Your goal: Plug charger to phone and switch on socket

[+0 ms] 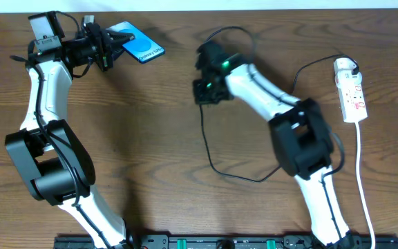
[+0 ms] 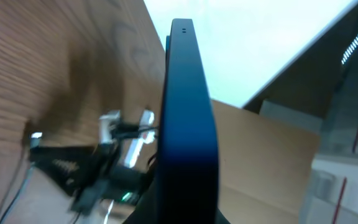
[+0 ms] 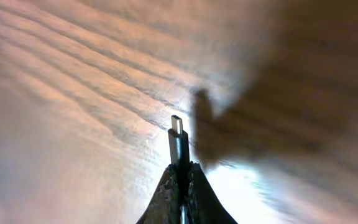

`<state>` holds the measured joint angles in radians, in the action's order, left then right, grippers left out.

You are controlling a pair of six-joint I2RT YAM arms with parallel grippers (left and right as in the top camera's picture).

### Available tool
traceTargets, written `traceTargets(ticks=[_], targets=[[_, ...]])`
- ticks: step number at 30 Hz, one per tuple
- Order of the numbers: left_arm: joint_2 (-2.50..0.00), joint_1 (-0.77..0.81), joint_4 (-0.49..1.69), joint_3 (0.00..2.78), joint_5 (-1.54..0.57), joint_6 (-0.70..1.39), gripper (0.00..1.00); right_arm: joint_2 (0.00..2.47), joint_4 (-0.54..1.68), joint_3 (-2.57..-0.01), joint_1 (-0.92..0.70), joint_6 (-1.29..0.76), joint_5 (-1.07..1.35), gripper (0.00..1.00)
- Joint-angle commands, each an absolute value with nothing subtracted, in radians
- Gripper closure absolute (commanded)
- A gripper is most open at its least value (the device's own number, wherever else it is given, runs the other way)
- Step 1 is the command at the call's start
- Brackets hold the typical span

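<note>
The phone (image 1: 138,43), blue screen with white text, is held off the table at the back left by my left gripper (image 1: 110,47), which is shut on its near end. In the left wrist view the phone (image 2: 186,118) shows edge-on, dark blue, with the right arm behind it. My right gripper (image 1: 204,88) is shut on the charger plug (image 3: 178,138), its metal tip pointing out over the wood. The black cable (image 1: 213,162) loops across the table to the white adapter (image 1: 345,67) plugged in the far end of the white socket strip (image 1: 352,93) at the right.
The strip's white cord (image 1: 365,187) runs toward the front edge at the right. The wooden table's back edge meets a white surface (image 2: 266,37). A black rail (image 1: 220,242) with connectors lies along the front edge.
</note>
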<state>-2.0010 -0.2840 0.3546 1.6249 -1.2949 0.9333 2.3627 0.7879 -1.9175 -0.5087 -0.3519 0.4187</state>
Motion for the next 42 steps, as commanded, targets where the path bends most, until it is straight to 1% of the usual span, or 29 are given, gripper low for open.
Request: traceTargets(ticks=[1,9,16,18,21,28,36,42], targets=[[-1.985,-0.270,0.338,1.631,-1.428,0.899,0.93,2.243,0.797,-1.923,-0.437,-0.167,0.726,0.99],[-1.985,-0.206,0.184,1.631,-1.533,0.897,0.93,2.187,0.840,-1.923,-0.379,-0.046,1.105,0.99],[-1.985,-0.177,0.017,1.631,-1.550,0.898,0.93,2.172,0.850,-1.923,-0.374,-0.035,1.291,0.99],[-1.985,-0.178,-0.026,1.631,-1.573,0.899,0.93,2.164,0.851,-1.923,-0.374,-0.021,1.324,0.99],[-1.985,-0.181,-0.033,1.631,-1.573,0.898,0.93,2.149,0.863,-1.923,-0.374,-0.010,1.345,0.99],[-1.985,-0.177,-0.031,1.631,-1.573,0.899,0.93,2.121,0.946,-1.923,-0.388,0.092,1.394,0.99],[-1.985,-0.143,-0.002,1.629,-1.573,0.897,0.93,2.121,0.968,-1.923,-0.387,0.095,1.500,0.99],[-1.985,-0.093,-0.002,1.627,-1.573,0.894,0.93,2.121,0.968,-1.923,-0.388,0.096,1.503,0.99]])
